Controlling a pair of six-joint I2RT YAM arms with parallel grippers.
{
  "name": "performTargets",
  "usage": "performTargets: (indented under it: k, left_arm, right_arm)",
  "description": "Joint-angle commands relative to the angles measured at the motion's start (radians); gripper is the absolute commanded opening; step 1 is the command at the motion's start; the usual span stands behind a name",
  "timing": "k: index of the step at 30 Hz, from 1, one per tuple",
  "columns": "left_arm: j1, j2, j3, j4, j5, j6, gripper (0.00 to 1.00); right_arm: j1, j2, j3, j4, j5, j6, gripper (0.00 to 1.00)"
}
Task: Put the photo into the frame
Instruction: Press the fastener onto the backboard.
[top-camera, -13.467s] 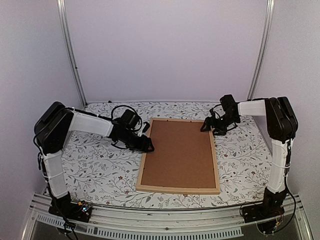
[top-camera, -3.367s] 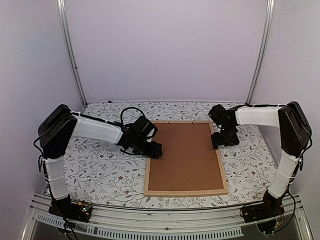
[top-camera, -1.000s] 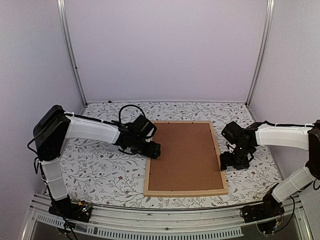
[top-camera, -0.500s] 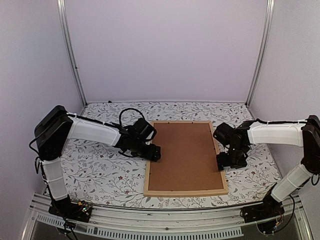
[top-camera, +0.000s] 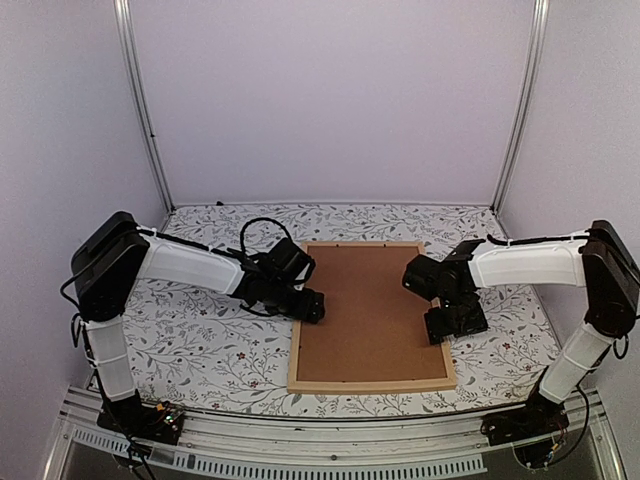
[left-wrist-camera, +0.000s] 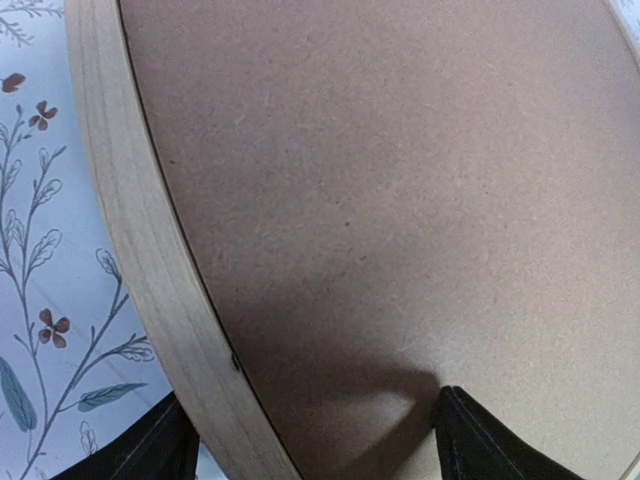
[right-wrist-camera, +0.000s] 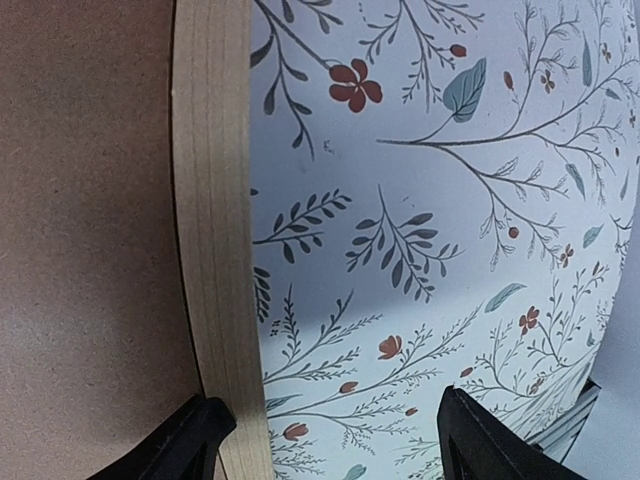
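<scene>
The frame (top-camera: 370, 384) of light wood lies flat in the middle of the table, its back up, filled by a plain brown backing board (top-camera: 365, 310). The photo is hidden. My left gripper (top-camera: 308, 306) stands open over the frame's left strip (left-wrist-camera: 130, 250); one finger (left-wrist-camera: 150, 455) is outside it and the other (left-wrist-camera: 480, 445) is over the board (left-wrist-camera: 380, 180). At the right strip (right-wrist-camera: 212, 250) my right gripper (top-camera: 440, 325) is open too, with one finger (right-wrist-camera: 190, 440) at the strip and the other (right-wrist-camera: 500, 440) over the cloth. Neither holds anything.
A floral tablecloth (top-camera: 200, 340) covers the table on both sides of the frame. Two metal posts (top-camera: 140, 100) (top-camera: 520, 100) rise at the back corners against pale walls. A metal rail (top-camera: 330, 440) runs along the near edge.
My right arm has moved along the frame's right edge toward the near side. The left gripper has stayed at the left edge. Since the earliest frame, the frame has shifted right and squared up.
</scene>
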Motion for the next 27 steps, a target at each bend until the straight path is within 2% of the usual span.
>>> performTargets:
  k: [1,13,27]
  left_arm:
    - [-0.033,0.036,-0.025,0.005,0.023,0.001,0.82]
    - [-0.035,0.042,-0.032,0.007,0.023,0.003,0.82]
    - [-0.034,0.040,-0.029,-0.006,0.022,0.008,0.83]
  right_arm:
    - [0.054,0.156,-0.034,0.085,-0.060,0.049,0.79]
    - [0.124,0.320,0.062,0.085,-0.037,0.062,0.79]
    - [0.129,0.290,0.131,0.219,-0.134,-0.021,0.79]
